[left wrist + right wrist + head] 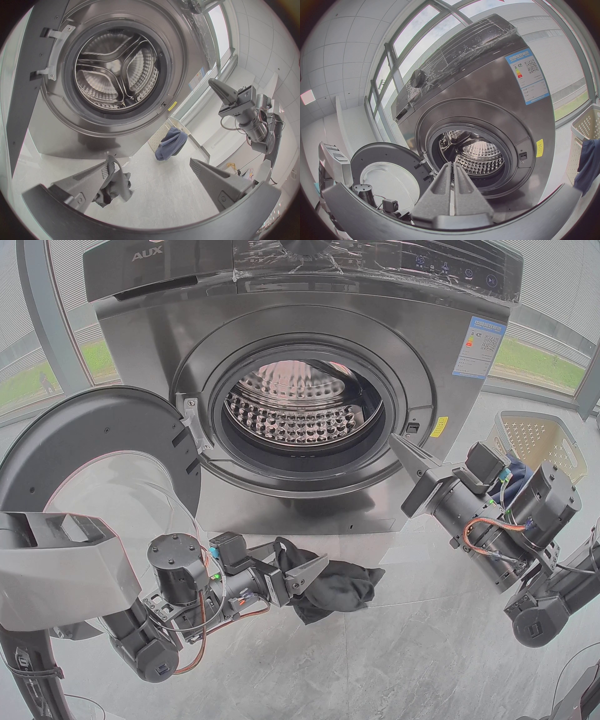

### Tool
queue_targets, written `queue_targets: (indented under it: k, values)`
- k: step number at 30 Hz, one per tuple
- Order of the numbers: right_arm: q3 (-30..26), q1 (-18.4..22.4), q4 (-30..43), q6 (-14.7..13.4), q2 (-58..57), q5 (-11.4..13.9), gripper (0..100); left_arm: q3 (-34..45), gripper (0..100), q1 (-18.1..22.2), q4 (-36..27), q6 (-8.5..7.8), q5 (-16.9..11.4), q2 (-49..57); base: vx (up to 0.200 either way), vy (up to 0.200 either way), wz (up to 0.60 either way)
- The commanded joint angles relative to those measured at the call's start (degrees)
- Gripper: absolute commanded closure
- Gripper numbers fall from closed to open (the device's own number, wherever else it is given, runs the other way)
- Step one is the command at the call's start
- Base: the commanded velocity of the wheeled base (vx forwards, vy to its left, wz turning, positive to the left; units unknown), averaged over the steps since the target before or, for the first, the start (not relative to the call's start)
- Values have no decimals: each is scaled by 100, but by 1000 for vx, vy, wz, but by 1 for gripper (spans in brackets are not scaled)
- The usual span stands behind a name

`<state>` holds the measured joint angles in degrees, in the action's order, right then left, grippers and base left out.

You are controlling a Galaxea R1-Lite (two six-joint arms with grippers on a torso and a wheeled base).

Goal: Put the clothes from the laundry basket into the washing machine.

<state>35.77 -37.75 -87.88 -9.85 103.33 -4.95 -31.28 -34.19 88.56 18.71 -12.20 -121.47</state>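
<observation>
Head view: the washing machine [300, 334] is standing open. Its door [100, 446] is hanging out to the left, and nothing is blocking the drum [300, 409]. The laundry basket [544, 440] is sitting far right, with a blue garment [515, 480] peeking out behind the right arm. The left gripper [300, 562] is hovering low, near the machine's front. The right gripper [395, 440] is pointing at the right edge of the opening.

Left wrist view: the left gripper [150, 161] is showing its fingers [90, 181] spread wide. A dark garment [114, 187] is dangling hooked over one of them, not pinched. Farther off, the blue garment [171, 143] is draping over the basket [159, 134] rim.

Right wrist view: the right gripper [453, 175] is aiming at the drum [478, 156], fingers pressed together and gripping nothing.
</observation>
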Motion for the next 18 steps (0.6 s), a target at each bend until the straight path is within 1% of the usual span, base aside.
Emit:
queue_targets:
  k: [1,2,6,11,13,18]
  values:
    - [36,5,-1,-35,47,-120,100,61,0,62,3,-8,-1,-123,0,0,0]
    - [44,-4,8,-78,74,-155,100,52,0,62,3,-8,-10,-105,0,0,0]
    - [9,40,-1,-96,179,-191,100,-36,0,62,3,-8,-10,-53,0,0,0]
    - [-79,75,-45,-96,390,-191,100,-45,0,18,12,-8,-10,88,0,0,0]
    - [-202,84,-45,-96,574,-191,100,-1,0,1,12,-8,-1,246,0,0,0]
    - [-211,172,-54,-96,715,-191,100,8,0,-8,12,1,-1,510,0,0,0]
